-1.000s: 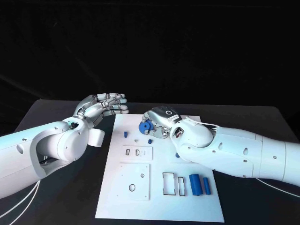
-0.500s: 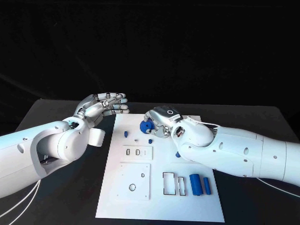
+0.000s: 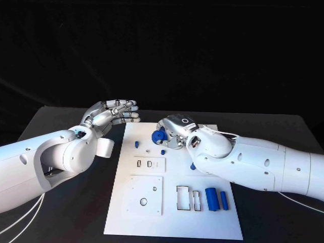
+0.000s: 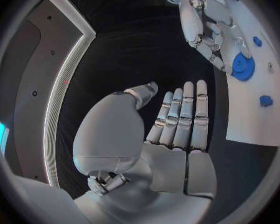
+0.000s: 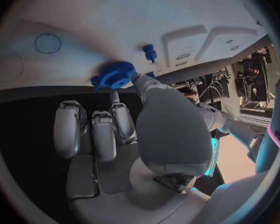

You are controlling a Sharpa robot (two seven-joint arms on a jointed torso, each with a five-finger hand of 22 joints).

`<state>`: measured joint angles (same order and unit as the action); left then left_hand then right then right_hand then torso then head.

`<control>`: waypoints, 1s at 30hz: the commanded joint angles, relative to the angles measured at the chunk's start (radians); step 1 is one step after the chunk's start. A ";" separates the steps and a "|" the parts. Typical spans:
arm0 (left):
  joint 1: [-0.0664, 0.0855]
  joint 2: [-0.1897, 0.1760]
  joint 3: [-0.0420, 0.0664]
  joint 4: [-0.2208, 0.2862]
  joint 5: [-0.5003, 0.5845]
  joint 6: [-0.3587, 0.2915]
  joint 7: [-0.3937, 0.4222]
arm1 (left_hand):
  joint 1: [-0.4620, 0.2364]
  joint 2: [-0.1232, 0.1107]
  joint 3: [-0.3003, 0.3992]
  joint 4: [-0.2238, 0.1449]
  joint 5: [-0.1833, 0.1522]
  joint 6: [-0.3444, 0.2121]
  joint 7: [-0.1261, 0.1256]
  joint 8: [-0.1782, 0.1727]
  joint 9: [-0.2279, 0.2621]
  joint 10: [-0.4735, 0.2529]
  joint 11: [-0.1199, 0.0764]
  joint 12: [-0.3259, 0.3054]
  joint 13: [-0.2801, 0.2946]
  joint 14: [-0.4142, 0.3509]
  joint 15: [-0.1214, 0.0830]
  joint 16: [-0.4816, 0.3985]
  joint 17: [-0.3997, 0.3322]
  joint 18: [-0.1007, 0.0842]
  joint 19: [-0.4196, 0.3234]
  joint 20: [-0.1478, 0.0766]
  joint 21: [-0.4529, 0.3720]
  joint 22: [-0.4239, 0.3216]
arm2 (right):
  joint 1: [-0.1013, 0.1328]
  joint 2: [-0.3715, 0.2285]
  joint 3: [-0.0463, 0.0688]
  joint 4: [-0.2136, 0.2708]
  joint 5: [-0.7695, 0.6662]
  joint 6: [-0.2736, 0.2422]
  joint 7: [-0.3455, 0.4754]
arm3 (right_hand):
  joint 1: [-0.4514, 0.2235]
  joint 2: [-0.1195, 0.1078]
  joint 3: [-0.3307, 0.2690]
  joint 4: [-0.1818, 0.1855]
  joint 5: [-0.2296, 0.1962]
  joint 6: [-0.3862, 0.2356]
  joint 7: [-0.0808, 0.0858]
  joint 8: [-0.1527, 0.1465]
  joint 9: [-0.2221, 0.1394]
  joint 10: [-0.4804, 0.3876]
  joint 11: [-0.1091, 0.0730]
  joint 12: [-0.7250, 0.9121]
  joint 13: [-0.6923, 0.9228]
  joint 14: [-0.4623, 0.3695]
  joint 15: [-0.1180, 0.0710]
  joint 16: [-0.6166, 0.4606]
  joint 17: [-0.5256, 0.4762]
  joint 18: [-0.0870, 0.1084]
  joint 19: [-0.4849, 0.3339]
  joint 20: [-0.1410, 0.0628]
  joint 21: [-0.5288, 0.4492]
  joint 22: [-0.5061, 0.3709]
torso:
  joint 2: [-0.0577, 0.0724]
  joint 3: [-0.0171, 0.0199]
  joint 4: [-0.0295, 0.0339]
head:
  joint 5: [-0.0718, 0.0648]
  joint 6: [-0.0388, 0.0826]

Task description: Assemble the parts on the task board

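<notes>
The white task board (image 3: 173,215) lies in the middle of the black table. At its far end my right hand (image 3: 178,132) pinches a blue gear (image 3: 159,135) between thumb and fingers, low over the board; the left wrist view shows the same gear (image 4: 242,67) in that hand (image 4: 209,32). In the right wrist view the thumb and a finger of my right hand (image 5: 130,134) touch the gear (image 5: 115,75), close to the board (image 5: 84,20). My left hand (image 3: 109,115) hovers off the board's far left corner, fingers straight and empty (image 4: 174,127).
Two small blue pegs (image 3: 136,144) (image 3: 163,151) stand on the board near the gear. Two blue cylinders (image 3: 211,198) (image 3: 223,200) lie at the near right beside rectangular slots (image 3: 185,197). Raised plates with holes (image 3: 145,195) sit mid-board. My right forearm (image 3: 257,164) covers the board's right edge.
My right hand with the gear has shifted very slightly to the right. The left hand has stayed where it was.
</notes>
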<state>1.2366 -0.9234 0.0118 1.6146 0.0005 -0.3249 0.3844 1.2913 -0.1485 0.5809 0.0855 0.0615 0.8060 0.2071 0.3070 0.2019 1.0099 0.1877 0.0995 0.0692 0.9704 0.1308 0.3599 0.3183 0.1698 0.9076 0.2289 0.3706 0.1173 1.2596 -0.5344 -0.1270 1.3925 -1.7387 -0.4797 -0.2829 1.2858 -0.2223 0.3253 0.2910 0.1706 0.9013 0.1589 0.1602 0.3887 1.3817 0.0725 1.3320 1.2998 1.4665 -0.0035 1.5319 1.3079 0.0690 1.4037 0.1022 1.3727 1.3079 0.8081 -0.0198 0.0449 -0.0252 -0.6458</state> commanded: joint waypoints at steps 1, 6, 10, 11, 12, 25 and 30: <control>0.001 0.001 0.001 0.000 0.002 0.019 0.006 | 0.003 0.006 -0.008 -0.001 -0.003 -0.010 0.041 -0.004 0.000 -0.008 0.001 -0.006 0.001 -0.005 0.003 -0.005 0.002 0.012 -0.001 0.005 -0.005 -0.001 | 0.000 -0.005 0.000 0.001 0.013 0.030 0.004 | -0.064 0.030 -0.034 0.002 0.000 0.012 -0.005 -0.003 -0.001 0.002 -0.001 -0.002 0.005 0.086 0.004 0.004 0.185 -0.004 0.000 0.006 -0.006 0.024 | 0.000 0.0005 -0.0001 | 0.001 -0.001; 0.001 0.003 0.001 -0.006 0.002 0.019 0.006 | 0.003 0.006 -0.008 -0.001 -0.003 -0.010 0.041 -0.004 0.001 -0.008 0.001 -0.006 0.001 -0.005 0.003 -0.005 0.003 0.012 -0.001 0.005 -0.005 -0.002 | 0.000 -0.011 0.000 0.002 0.029 0.045 0.004 | -0.087 0.050 -0.040 0.002 0.000 0.027 -0.009 0.002 -0.001 0.008 -0.005 0.003 0.013 0.086 0.002 0.005 0.186 -0.005 0.002 0.004 -0.004 0.028 | 0.000 0.0000 0.0000 | -0.001 -0.003; 0.001 0.004 0.001 -0.008 0.002 0.019 0.007 | 0.000 0.008 -0.009 0.002 -0.003 -0.011 0.042 -0.005 0.001 -0.009 0.001 -0.007 0.001 -0.006 0.004 -0.006 0.004 0.012 -0.001 0.005 -0.005 -0.002 | 0.000 -0.014 0.000 -0.002 0.051 0.066 0.002 | -0.092 0.072 -0.028 0.001 0.000 0.035 -0.011 0.005 -0.001 0.013 -0.007 0.009 0.019 0.087 -0.001 0.006 0.188 -0.005 0.004 0.002 -0.003 0.031 | 0.000 -0.0006 -0.0002 | -0.007 -0.001; 0.001 0.004 0.001 -0.009 0.002 0.019 0.007 | 0.000 0.008 -0.009 0.002 -0.003 -0.011 0.042 -0.005 0.001 -0.009 0.001 -0.007 0.001 -0.006 0.004 -0.006 0.004 0.012 -0.001 0.005 -0.005 -0.002 | 0.000 -0.014 0.000 -0.003 0.055 0.070 0.002 | -0.093 0.074 -0.026 0.000 0.000 0.036 -0.012 0.006 -0.001 0.013 -0.007 0.009 0.020 0.087 -0.001 0.006 0.187 -0.005 0.004 0.002 -0.003 0.031 | 0.000 -0.0008 -0.0004 | -0.006 -0.001; 0.001 0.004 0.001 -0.009 0.002 0.019 0.007 | 0.000 0.008 -0.009 0.002 -0.003 -0.011 0.042 -0.005 0.001 -0.009 0.001 -0.007 0.001 -0.006 0.004 -0.006 0.004 0.012 -0.001 0.005 -0.005 -0.002 | 0.000 -0.014 0.000 -0.004 0.059 0.072 0.002 | -0.093 0.074 -0.026 0.000 0.000 0.036 -0.012 0.006 -0.001 0.013 -0.007 0.009 0.020 0.087 -0.001 0.006 0.187 -0.005 0.004 0.002 -0.003 0.031 | 0.000 -0.0006 -0.0007 | -0.006 0.000; 0.001 0.003 0.001 -0.007 0.002 0.019 0.008 | -0.003 0.010 -0.009 0.005 -0.003 -0.011 0.042 -0.005 0.001 -0.009 0.002 -0.008 0.001 -0.006 0.004 -0.007 0.005 0.012 -0.002 0.006 -0.006 -0.002 | 0.000 -0.030 0.000 -0.002 0.076 0.074 -0.006 | -0.091 0.080 -0.021 -0.001 0.000 0.037 -0.012 0.005 -0.002 0.017 -0.008 0.013 0.024 0.087 -0.002 0.007 0.190 -0.006 0.006 0.001 -0.001 0.034 | 0.000 0.0005 0.0002 | -0.004 -0.003; 0.001 0.001 0.001 -0.007 0.002 0.019 0.008 | -0.003 0.010 -0.009 0.005 -0.003 -0.011 0.042 -0.005 0.001 -0.009 0.002 -0.008 0.001 -0.006 0.004 -0.007 0.005 0.012 -0.002 0.006 -0.006 -0.002 | 0.000 -0.043 0.000 0.006 0.077 0.066 -0.008 | -0.090 0.081 -0.019 -0.002 0.000 0.037 -0.012 0.005 -0.002 0.016 -0.008 0.013 0.024 0.087 -0.002 0.007 0.189 -0.006 0.006 0.001 -0.001 0.034 | -0.001 0.0003 -0.0003 | -0.002 -0.004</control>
<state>1.2366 -0.9229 0.0118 1.6056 0.0006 -0.3242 0.3846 1.2913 -0.1485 0.5723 0.0885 0.0615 0.8023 0.2033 0.3070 0.2018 1.0062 0.1914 0.0958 0.0691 0.9704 0.1307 0.3599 0.3221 0.1698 0.9076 0.2289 0.3706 0.1166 1.2635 -0.5753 -0.1244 1.3986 -1.6686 -0.4393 -0.2782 1.1989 -0.1514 0.3000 0.2897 0.1705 0.9298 0.1481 0.1629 0.3883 1.3907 0.0632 1.3417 1.3073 1.4665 -0.0036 1.5357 1.3076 0.0689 1.4037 0.1021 1.3727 1.3074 0.8080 -0.0197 0.0449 -0.0291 -0.6489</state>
